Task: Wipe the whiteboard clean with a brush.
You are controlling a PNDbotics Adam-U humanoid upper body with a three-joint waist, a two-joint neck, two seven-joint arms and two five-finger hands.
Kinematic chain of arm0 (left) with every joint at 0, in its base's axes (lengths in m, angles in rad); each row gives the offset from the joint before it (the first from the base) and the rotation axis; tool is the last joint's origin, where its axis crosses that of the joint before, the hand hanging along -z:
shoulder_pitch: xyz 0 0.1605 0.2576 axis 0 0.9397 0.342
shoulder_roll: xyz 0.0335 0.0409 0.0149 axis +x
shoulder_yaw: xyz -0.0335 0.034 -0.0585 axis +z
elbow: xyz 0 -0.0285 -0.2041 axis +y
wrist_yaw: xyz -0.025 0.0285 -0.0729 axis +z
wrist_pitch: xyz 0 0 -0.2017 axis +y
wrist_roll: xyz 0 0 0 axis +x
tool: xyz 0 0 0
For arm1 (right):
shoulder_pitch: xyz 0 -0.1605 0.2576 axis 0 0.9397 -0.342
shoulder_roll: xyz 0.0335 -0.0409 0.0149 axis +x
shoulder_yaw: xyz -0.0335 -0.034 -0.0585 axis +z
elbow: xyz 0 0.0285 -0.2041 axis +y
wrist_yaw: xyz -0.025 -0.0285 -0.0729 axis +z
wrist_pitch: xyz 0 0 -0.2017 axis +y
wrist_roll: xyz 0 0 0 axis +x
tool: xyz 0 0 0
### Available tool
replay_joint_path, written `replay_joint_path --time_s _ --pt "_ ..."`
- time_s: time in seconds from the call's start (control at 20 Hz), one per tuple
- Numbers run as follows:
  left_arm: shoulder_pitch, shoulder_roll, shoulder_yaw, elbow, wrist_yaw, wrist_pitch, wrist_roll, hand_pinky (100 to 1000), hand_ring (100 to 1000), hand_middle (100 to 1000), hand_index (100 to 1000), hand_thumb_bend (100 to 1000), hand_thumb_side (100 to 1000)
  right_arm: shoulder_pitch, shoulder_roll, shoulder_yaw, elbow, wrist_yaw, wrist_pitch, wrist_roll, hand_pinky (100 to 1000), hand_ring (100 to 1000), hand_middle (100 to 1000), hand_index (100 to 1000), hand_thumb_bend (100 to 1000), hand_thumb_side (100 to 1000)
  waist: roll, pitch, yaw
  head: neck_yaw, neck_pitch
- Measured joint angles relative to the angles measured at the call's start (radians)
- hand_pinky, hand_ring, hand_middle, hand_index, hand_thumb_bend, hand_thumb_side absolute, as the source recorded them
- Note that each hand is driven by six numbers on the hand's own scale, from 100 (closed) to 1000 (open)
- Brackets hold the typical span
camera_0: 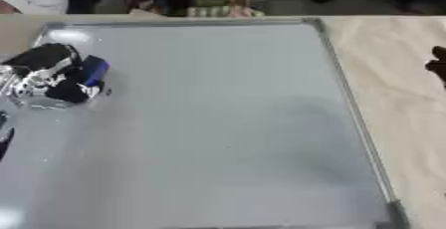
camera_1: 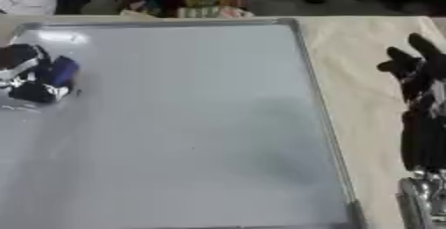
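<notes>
Left hand (camera_0: 48, 76) curls its fingers round the blue brush (camera_0: 92, 70), pressed against the whiteboard (camera_0: 218, 123) near its left edge for wiping; right hand (camera_1: 418, 88) idles beside its right edge, fingers straight and empty.

Blue brush (camera_0: 92, 70), grey whiteboard (camera_0: 209, 123), beige table (camera_0: 396, 88).

whiteboard (camera_0: 218, 123) on beige table (camera_0: 400, 98)

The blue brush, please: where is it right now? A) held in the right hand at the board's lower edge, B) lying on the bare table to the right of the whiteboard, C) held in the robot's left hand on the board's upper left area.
C: the left hand is curled round the blue brush on the whiteboard, upper left area.
</notes>
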Motion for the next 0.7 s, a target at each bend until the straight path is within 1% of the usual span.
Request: replay_joint_path --time_s 0.1,0.15,0.25,0.45,0.7 --pt "-0.003 -0.002 0.0 0.001 0.001 -0.008 -0.019 462 548 356 442 241 579 0.0 0.0 0.0 0.0 0.001 0.002 -0.002 902 878 561 905 136 1000 0.001 0.0 0.001 -0.001 0.004" --pt "-0.004 -0.004 0.0 0.001 0.003 -0.012 -0.029 466 550 358 461 258 606 0.0 0.0 0.0 0.0 0.001 0.004 -0.004 902 878 561 905 136 1000 0.001 -0.001 0.001 -0.001 0.007" --pt "-0.005 -0.005 0.0 0.001 0.008 -0.019 -0.05 468 552 361 476 255 623 0.0 0.0 0.0 0.0 0.001 0.006 -0.006 903 878 560 902 135 1000 0.001 -0.001 0.002 -0.001 0.008" --pt "-0.005 -0.011 -0.001 -0.002 0.025 -0.029 -0.085 471 554 367 509 257 645 0.0 0.0 0.0 0.0 0.002 0.012 -0.012 905 878 560 900 132 1000 0.001 -0.001 0.005 -0.001 0.015" --pt "-0.005 -0.013 -0.007 -0.005 0.034 -0.034 -0.108 473 555 371 542 265 667 0.0 0.0 0.0 0.0 0.002 0.016 -0.017 906 878 559 899 131 1000 0.001 -0.004 0.006 -0.002 0.017"
